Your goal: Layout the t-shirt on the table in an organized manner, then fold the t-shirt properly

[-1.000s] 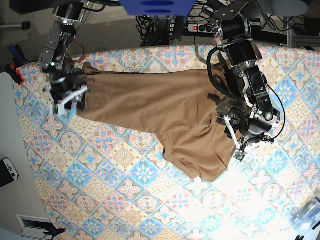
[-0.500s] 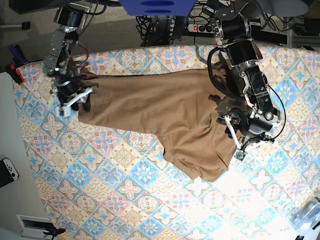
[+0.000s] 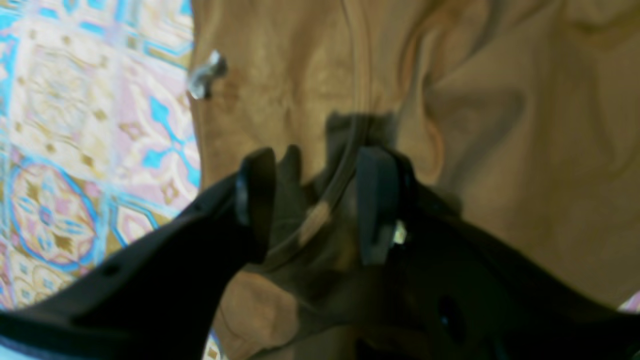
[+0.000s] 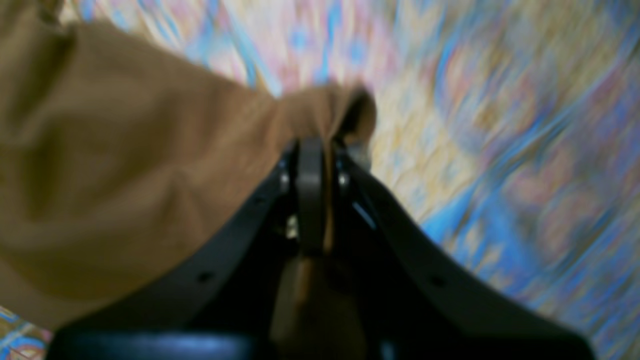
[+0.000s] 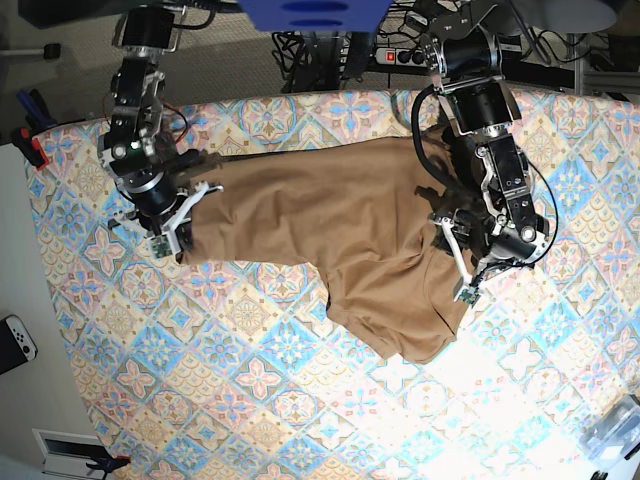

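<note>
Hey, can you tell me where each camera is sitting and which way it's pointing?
Base: high above the table, looking down at the t-shirt; both arms show.
Left wrist: on the left arm, looking past the open left gripper at bunched shirt cloth.
Right wrist: on the right arm, facing the shirt's edge, with the right gripper shut on the cloth.
Shared: both wrist views show dark gripper fingers against brown cloth, with patterned tiles beyond.
</note>
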Robot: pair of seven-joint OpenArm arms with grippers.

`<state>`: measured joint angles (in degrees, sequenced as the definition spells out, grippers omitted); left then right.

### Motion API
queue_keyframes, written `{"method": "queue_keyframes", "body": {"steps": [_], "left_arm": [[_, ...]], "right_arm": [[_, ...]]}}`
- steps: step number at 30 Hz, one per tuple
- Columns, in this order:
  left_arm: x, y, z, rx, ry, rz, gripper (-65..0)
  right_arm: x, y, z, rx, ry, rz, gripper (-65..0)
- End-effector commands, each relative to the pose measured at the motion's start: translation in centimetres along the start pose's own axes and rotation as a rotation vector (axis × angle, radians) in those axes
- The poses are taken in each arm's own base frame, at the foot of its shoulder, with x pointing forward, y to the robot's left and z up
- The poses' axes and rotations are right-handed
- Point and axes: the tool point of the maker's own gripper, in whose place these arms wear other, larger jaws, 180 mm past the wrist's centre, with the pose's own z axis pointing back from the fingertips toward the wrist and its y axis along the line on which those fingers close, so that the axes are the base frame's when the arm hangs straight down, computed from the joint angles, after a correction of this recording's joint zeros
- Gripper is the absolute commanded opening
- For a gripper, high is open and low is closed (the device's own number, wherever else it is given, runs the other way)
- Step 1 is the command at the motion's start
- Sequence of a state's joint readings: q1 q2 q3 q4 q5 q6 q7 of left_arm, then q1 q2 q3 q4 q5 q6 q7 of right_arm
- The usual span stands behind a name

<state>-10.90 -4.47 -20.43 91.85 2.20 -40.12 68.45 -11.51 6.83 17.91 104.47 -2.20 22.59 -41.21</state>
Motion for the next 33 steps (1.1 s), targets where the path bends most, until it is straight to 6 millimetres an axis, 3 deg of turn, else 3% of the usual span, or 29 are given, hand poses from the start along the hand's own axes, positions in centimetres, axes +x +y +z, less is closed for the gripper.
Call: {"method": "queue_keyframes", "body": {"steps": [1, 3, 6, 9, 12, 15, 17, 23, 27, 33], "left_arm": [[1.6, 0.8, 0.7, 0.019, -0.051, -0.002, -39.4], [1.6, 0.8, 0.6, 0.019, -0.049, -0.002, -39.4], [1.6, 0.7, 0.6, 0.017, -0.051, -0.002, -39.4], [1.6, 0.7, 0.6, 0.019, -0.049, -0.004, -39.4], [1.5, 0.8, 0.6, 0.023, -0.045, -0.005, -39.4], [1.5, 0.9, 0.6, 0.025, -0.044, -0.006, -39.4], [1.5, 0.9, 0.6, 0.025, -0.044, -0.006, -39.4], [1.6, 0.7, 0.6, 0.021, -0.045, -0.011, -39.4], [2.2, 0.8, 0.8, 0.02, -0.064, -0.008, -39.4], [6.4, 2.8, 2.5, 0.065, -0.152, -0.013, -38.8]], "right_arm": [[0.4, -0.4, 0.8, -0.026, -0.011, 0.035, -65.0], [-0.1, 0.1, 2.0, -0.035, 0.001, 0.067, -65.0], [-2.9, 2.0, 3.1, 0.0, 0.042, 0.041, -65.0], [-3.8, 3.3, 4.1, 0.03, 0.0, 0.031, -65.0], [-4.7, 6.5, 4.8, 0.113, -0.017, 0.028, -65.0], [-7.9, 9.6, 5.8, 0.197, 0.061, 0.015, -65.0], [-8.8, 10.6, 5.9, 0.223, 0.084, 0.008, -65.0], [-9.6, 12.2, 5.9, 0.279, 0.11, 0.101, -65.0], [-10.0, 11.9, 5.9, 0.264, 0.127, 0.16, -65.0], [-10.4, 11.4, 5.8, 0.242, 0.148, 0.219, -65.0]]}}
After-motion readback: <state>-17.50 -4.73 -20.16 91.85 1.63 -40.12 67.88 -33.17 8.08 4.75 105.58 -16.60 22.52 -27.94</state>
